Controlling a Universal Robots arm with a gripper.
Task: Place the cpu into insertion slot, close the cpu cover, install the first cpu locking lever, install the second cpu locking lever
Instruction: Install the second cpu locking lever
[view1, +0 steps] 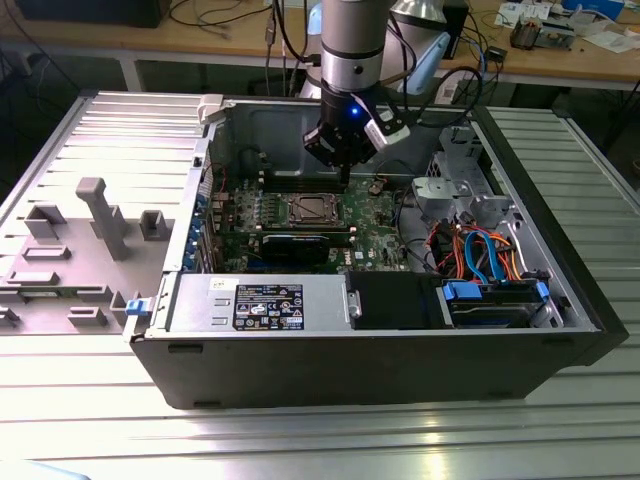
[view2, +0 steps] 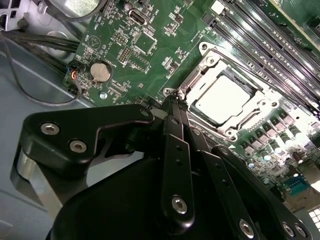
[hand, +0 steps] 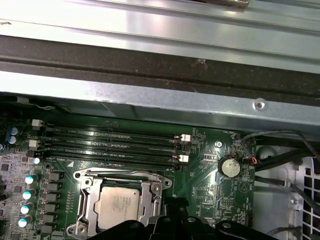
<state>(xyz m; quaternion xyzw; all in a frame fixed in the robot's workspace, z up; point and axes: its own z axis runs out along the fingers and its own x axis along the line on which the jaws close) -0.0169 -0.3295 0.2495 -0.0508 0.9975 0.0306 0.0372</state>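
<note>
The cpu (hand: 119, 207) showed a pale silvery-grey top, framed by the shiny silver cpu cover (hand: 92, 205). Around it the circuit board (view2: 165, 55) was deep green, speckled with tiny dark parts. Memory slots (hand: 112, 145) ran black with white clips. The end effector (view2: 172, 112) was matte black, dotted with silver screws. Orange and blue cables (view1: 485, 255) coiled at the exterior view's right.

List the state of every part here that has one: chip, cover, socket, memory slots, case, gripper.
cpu: seated in the socket, metal top showing.
cpu cover: closed flat around the chip.
insertion slot: filled.
memory slots: empty.
computer case: lying on its side, open.
gripper: shut, holding nothing, tips at the socket's corner.
</note>
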